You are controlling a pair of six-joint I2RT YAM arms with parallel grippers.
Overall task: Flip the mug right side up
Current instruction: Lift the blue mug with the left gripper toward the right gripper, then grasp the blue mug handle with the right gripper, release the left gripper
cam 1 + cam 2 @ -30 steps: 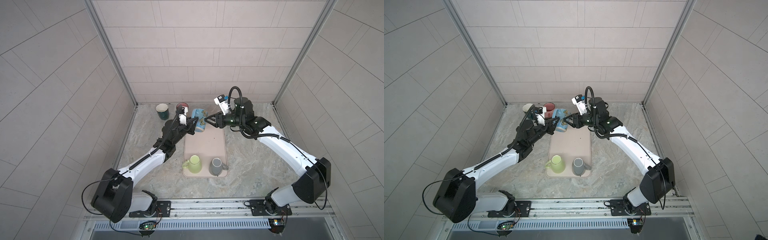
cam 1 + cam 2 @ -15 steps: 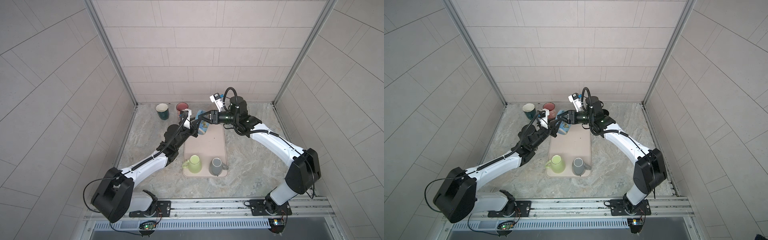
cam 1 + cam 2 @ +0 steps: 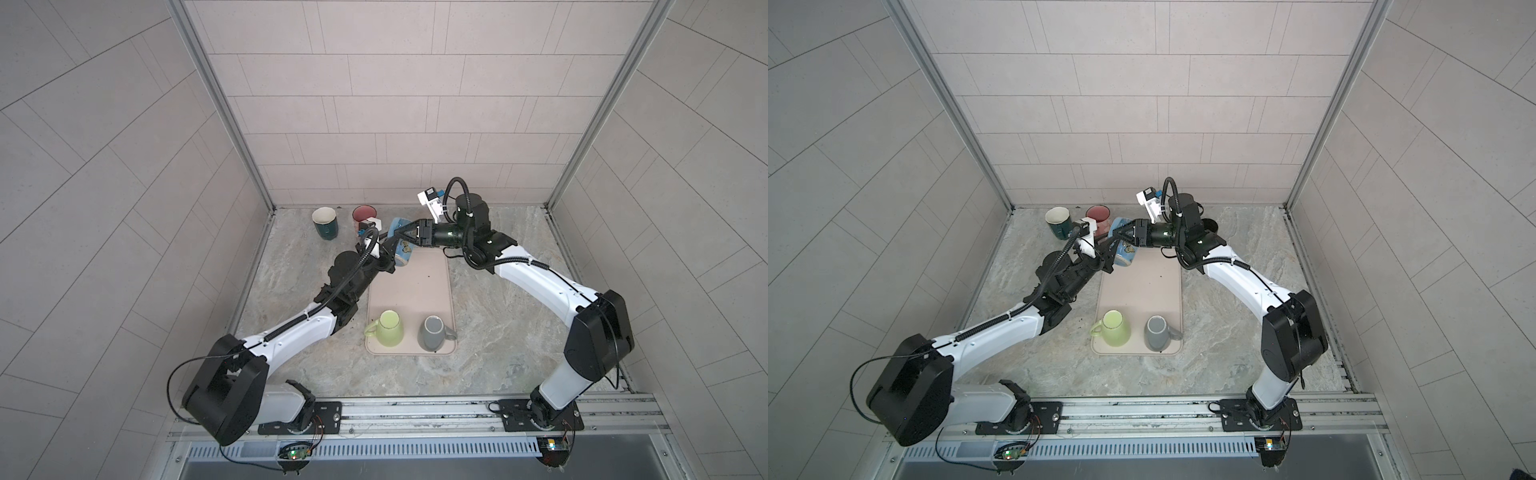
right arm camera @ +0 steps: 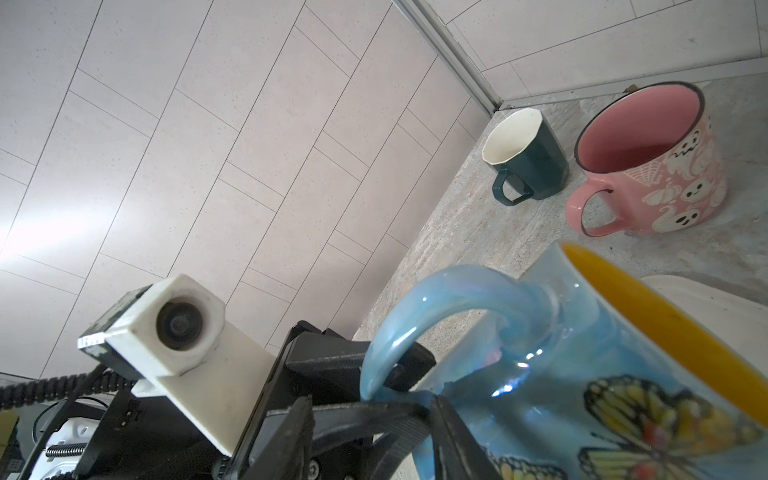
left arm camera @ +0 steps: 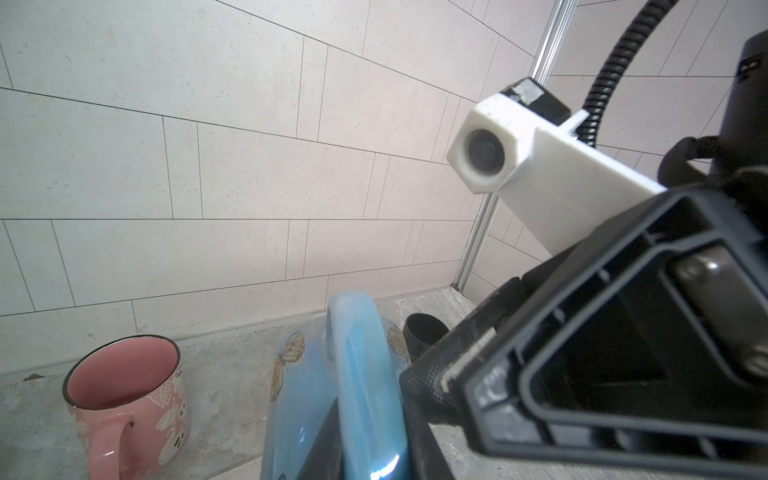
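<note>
Right now the blue mug hangs tilted over the far end of the mat, its handle pinched in the left fingers; the right fingers, partly open, straddle its body, one touching.

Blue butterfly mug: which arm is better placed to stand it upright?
Probably left: the left tool is clamped on the handle of the blue mug; the right tool flanks it, grip unclear.

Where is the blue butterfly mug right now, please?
In both top views the blue butterfly mug is at the beige mat's far left corner, right of the pink mug, its handle in the left gripper.
</note>
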